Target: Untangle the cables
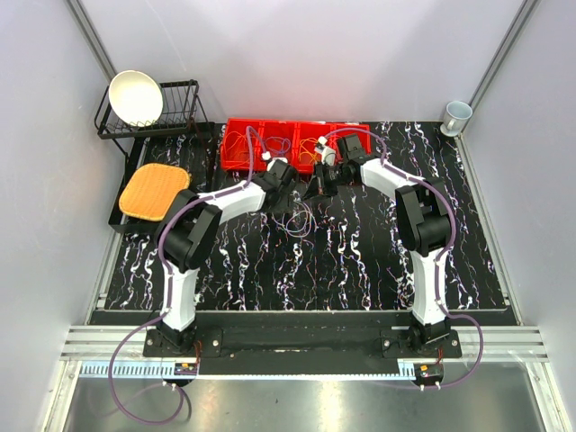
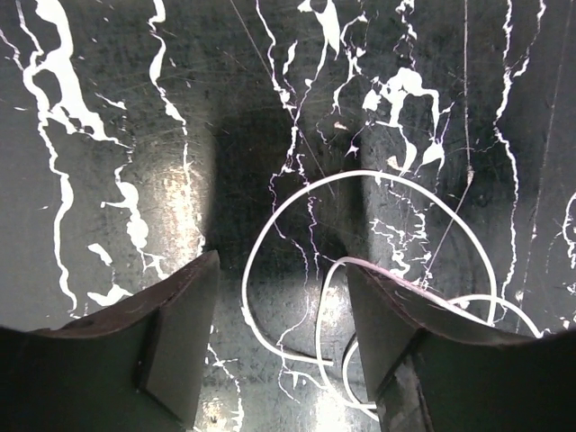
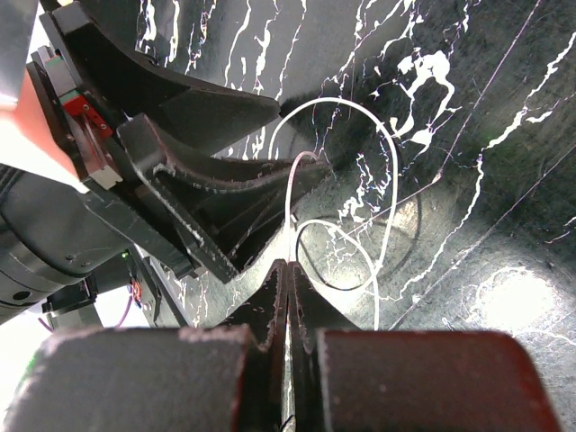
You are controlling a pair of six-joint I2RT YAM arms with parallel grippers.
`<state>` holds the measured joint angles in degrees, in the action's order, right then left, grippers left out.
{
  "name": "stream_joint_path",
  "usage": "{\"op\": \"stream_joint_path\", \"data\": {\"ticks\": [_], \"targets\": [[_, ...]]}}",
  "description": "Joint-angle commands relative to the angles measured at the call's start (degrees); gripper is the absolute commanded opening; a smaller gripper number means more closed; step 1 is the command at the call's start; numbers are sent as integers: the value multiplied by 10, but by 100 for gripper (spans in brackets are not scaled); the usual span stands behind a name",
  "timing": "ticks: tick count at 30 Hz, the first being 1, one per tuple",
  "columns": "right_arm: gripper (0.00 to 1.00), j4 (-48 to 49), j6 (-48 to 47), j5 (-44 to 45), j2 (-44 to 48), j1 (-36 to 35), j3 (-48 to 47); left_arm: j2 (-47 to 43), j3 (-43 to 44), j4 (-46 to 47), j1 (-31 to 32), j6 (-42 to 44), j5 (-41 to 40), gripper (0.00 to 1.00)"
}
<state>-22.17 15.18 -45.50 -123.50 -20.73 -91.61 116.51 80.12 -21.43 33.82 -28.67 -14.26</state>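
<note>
A thin white cable [image 2: 378,184] lies in loops on the black marbled table. My left gripper [image 2: 281,335] is open just above the table; part of the loop lies between its fingers and a strand drapes over the right finger [image 2: 396,324]. My right gripper [image 3: 288,268] is shut on a strand of the same white cable [image 3: 389,171], which runs up from its tips towards the left gripper's fingers [image 3: 225,184]. In the top view both grippers [image 1: 286,180] [image 1: 322,183] meet near the table's back middle, with pale purplish cable loops [image 1: 301,219] trailing below them. Orange and yellow cables [image 1: 238,144] lie in the red bins.
Red bins [image 1: 270,164] stand at the table's back edge just behind the grippers. A black wire rack [image 1: 180,108] with a white bowl [image 1: 136,96] and an orange pad [image 1: 154,191] stand at back left. A pale cup [image 1: 456,115] stands at back right.
</note>
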Motion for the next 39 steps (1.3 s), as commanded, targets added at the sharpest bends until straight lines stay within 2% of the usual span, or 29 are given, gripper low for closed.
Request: {"op": "stream_joint_path", "data": {"ticks": [1,6,7,10,11,13,14,16,24,26,27,30,34,39], "targets": [[0,6,-11,0,2,-6,-22,7,29,6,3,-9,-20,59],[0,5,-9,0,2,-6,-23,12,29,9,4,-11,-18,48],[0,5,-10,0,2,-6,-23,13,30,9,3,-11,-18,42],[0,4,-10,0,1,-6,-23,13,29,10,4,-14,-16,31],[0,5,-10,0,0,-5,-23,14,30,11,4,-14,-16,24],[0,5,-9,1,0,-6,-24,13,31,10,5,-14,-16,17],[0,3,-9,-1,-1,-6,-24,12,30,12,5,-15,-16,8],[0,1,-9,-1,-2,-6,-26,11,31,12,7,-13,-16,0],[1,2,-9,0,-2,-5,-25,-16,23,8,8,-10,-5,0],[10,2,-9,1,1,-5,-25,-34,19,3,7,-8,-3,0],[20,1,-9,1,1,-6,-25,-41,16,1,7,-6,-3,0],[36,2,-10,3,2,-5,-24,-70,2,-5,8,-4,-4,0],[44,2,-9,7,2,-6,-23,-126,-34,-12,7,-3,-8,0],[47,3,-6,8,2,-5,-23,-181,-65,-37,8,0,-14,0]]}}
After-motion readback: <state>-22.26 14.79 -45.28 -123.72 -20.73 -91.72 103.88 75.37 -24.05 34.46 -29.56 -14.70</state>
